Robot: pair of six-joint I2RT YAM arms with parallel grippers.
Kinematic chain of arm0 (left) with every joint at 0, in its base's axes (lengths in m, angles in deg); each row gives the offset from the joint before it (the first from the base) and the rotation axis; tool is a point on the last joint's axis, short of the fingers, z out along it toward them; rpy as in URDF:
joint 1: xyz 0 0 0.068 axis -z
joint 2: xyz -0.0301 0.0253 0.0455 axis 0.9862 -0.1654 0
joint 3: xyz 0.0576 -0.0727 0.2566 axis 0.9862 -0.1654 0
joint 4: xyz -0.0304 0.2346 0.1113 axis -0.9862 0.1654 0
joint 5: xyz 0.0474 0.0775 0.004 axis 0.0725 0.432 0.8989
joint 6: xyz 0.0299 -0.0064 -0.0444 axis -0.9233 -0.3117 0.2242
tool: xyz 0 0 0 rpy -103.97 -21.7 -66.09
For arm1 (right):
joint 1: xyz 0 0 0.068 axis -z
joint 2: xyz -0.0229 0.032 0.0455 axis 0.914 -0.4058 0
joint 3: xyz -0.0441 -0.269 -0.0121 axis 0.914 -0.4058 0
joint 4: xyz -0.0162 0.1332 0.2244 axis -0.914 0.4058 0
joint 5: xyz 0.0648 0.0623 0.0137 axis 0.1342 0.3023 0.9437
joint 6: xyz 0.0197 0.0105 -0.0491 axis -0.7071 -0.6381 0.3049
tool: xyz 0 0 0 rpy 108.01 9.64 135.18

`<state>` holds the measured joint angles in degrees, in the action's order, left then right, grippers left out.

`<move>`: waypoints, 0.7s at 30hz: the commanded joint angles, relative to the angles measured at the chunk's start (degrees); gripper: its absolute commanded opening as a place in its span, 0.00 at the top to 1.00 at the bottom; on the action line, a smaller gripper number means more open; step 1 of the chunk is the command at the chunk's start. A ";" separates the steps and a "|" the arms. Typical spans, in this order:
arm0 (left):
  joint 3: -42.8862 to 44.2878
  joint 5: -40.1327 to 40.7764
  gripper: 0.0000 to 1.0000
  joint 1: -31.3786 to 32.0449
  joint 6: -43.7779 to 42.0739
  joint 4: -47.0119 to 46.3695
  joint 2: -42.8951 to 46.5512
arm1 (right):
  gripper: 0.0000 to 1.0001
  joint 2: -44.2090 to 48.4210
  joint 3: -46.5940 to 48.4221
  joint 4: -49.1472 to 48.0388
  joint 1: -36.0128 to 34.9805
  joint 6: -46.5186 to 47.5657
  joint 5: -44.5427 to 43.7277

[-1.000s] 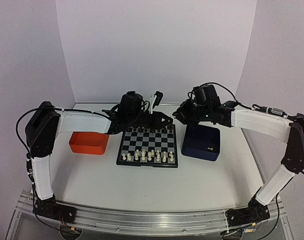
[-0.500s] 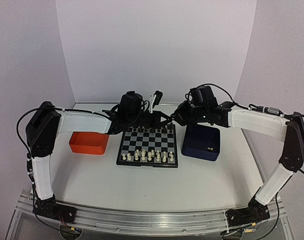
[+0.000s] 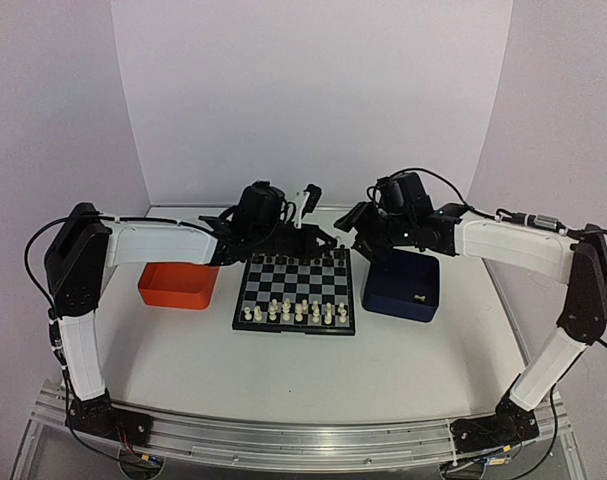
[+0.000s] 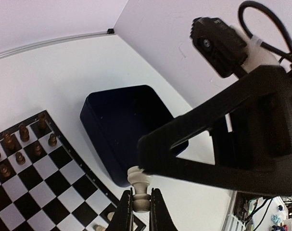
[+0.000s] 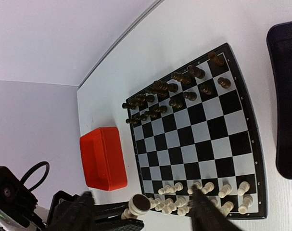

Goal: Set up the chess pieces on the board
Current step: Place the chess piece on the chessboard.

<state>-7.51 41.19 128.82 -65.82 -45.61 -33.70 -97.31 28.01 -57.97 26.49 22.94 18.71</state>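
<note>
Since a second ago, the right hand [image 5: 142, 211] has opened wide, letting go of a cream-white chess piece [image 4: 140, 190]. That piece is tipped over, pinched in the closed left hand [image 4: 140, 214], high above the board [image 4: 35, 178]. Beyond this hand sits a dark blue tray [image 4: 121, 120] on the white desk [image 4: 64, 67].

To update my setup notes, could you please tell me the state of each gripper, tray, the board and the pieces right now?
left gripper: shut on the held piece, a cream-white one, in the air.
right gripper: open, empty.
board: flat, partly set.
cream-white pieces: upright on the near rows.
dark pieces: upright on the far rows.
orange tray: looks empty.
dark blue tray: holds one pale piece.
</note>
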 commanded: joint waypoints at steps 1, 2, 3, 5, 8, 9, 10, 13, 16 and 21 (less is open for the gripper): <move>1.13 6.13 1.00 0.06 -2.16 16.66 7.14 | 0.12 5.97 -2.13 2.68 -0.04 9.87 -7.13; 1.51 7.11 1.00 0.02 -2.27 20.10 7.85 | 0.11 7.05 -3.25 2.97 0.16 11.63 -8.21; 2.04 8.34 1.00 -0.02 -2.25 23.94 8.59 | 0.11 8.63 -4.38 3.37 0.41 13.88 -9.47; 3.33 9.73 1.00 -0.30 -2.52 32.26 9.43 | 0.10 10.95 -6.08 5.92 0.69 19.35 -12.34; 7.09 9.60 1.00 -1.99 -2.37 43.95 9.15 | 0.08 12.80 -5.51 13.05 0.96 28.23 -18.06; 8.10 8.98 1.00 -2.84 -2.39 48.39 8.74 | 0.07 12.82 -4.73 16.41 1.08 30.74 -19.68; 9.09 8.04 1.00 -3.74 -2.61 51.52 8.11 | 0.06 12.73 -4.12 19.12 1.20 32.98 -21.01; 13.12 5.69 1.00 -6.60 -3.53 59.66 4.90 | 0.04 12.26 -3.41 23.32 1.73 37.10 -23.36; 18.21 5.52 1.00 -8.29 -4.09 67.89 0.95 | 0.04 12.18 -3.93 24.30 2.76 37.94 -22.48; 26.36 5.70 1.00 -9.20 -5.44 76.16 -6.49 | 0.04 11.40 -4.14 24.82 4.94 37.55 -18.43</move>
<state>13.04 47.39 119.37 -69.11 18.72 -35.34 -85.44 22.81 -35.74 29.94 58.25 -1.13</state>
